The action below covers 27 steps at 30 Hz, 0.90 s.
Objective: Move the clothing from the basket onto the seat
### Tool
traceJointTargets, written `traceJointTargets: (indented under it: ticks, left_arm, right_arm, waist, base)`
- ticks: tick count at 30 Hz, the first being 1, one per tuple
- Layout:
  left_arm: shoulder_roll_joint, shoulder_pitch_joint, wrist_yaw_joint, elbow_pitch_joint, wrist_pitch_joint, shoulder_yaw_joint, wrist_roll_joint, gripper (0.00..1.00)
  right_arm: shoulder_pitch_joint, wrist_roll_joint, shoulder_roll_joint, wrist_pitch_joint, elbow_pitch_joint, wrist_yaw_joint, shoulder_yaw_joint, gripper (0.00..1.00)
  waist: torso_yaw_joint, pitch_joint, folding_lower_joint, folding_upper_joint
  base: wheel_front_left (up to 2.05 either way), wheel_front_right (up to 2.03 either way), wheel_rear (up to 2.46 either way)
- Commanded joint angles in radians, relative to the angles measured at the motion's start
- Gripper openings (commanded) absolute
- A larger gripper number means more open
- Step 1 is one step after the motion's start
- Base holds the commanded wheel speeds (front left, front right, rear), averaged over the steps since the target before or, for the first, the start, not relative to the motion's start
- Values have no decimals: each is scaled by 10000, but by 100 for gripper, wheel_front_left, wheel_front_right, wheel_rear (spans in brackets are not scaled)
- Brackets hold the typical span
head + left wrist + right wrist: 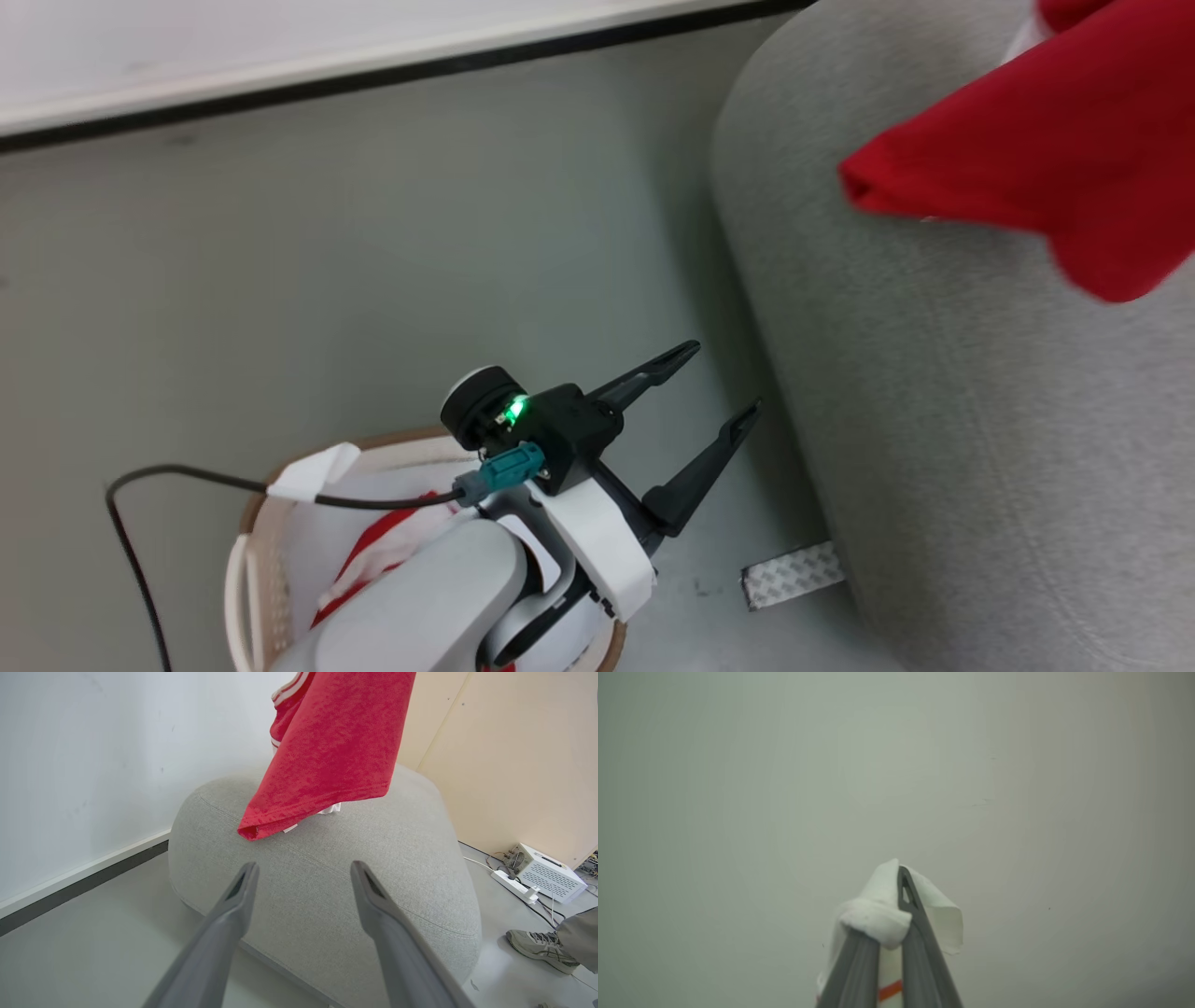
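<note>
Clothing [327,742] hangs lengthwise downward, lowest corner pointing at the seat [327,882].

left arm: pale grey rounded forearm [420,597] | white wrist cuff [597,551] | black gripper housing [571,422], green light [515,408] lit | teal plug [509,467] on thin black cable [205,476] | left gripper [726,376]: two long dark tapered fingers (greyer up close)

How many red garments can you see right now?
2. One soft red fabric garment hangs over the light grey upholstered seat; another lies in the cream plastic basket, where the left arm may hide more.
</note>
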State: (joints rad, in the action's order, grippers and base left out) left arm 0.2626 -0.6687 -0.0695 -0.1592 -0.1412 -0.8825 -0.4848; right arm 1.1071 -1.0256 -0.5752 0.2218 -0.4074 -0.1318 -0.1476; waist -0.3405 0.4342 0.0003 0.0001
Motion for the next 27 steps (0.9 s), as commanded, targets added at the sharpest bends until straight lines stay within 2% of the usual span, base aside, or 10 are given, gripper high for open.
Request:
traceJointTargets:
  ticks: [1,4,7,15,21,22,23,24,25,27]
  left_arm:
    - [73,-121,43,61,13,3,178,100]
    - [122,-248,98,107,-5,31,232,100]
    - [95,-322,137,97,-120,60,202,100]
    - [-76,-615,117,-101,-208,18,229,100]
    - [-131,-675,137,-216,-329,10,213,100]
    - [-135,-649,128,-267,-357,-1,182,100]
    - [-132,-615,135,-316,-391,12,148,100]
    - [-123,-578,160,-371,-417,23,118,100]
    - [-126,-542,174,-417,-460,29,93,100]
    - [-150,-445,191,-519,-524,30,26,100]
  right_arm:
    - [425,6,-294,104,-363,21,205,0]
    - [736,292,-790,132,-1337,21,304,0]
    - [800,785,-1127,-43,-2259,21,-91,0]
    - [29,1044,-1037,-1212,-4526,21,-1322,0]
    - [-224,1712,-1310,-2635,-5284,22,-2853,0]
    - [-222,1701,-1314,-2841,-5395,22,-3015,7]
    - [-209,1694,-1329,-3031,-5494,22,-3167,38]
    - [-175,1754,-1364,-3185,-5582,22,-3296,81]
    - [-128,1826,-1428,-3301,-5624,22,-3446,100]
    - [-67,1950,-1463,-3422,-5689,22,-3732,100]
  waist:
    - [683,740,-3,-1]
    - [961,1141,-3,-1]
    - [1170,1447,-3,-1]
    - [1560,1734,-3,-1]
    - [1749,1748,-3,-1]
    - [1768,1707,-3,-1]
    - [1778,1648,-3,-1]
    - [1777,1572,-3,-1]
    - [1772,1499,-3,-1]
    - [1755,1271,-3,-1]
  base:
    - [0,0,0]
    - [0,0,0]
    - [0,0,0]
    - [0,0,0]
    - [0,0,0]
    - [0,0,0]
    - [0,0,0]
    - [0,0,0]
    - [0,0,0]
    - [0,0,0]
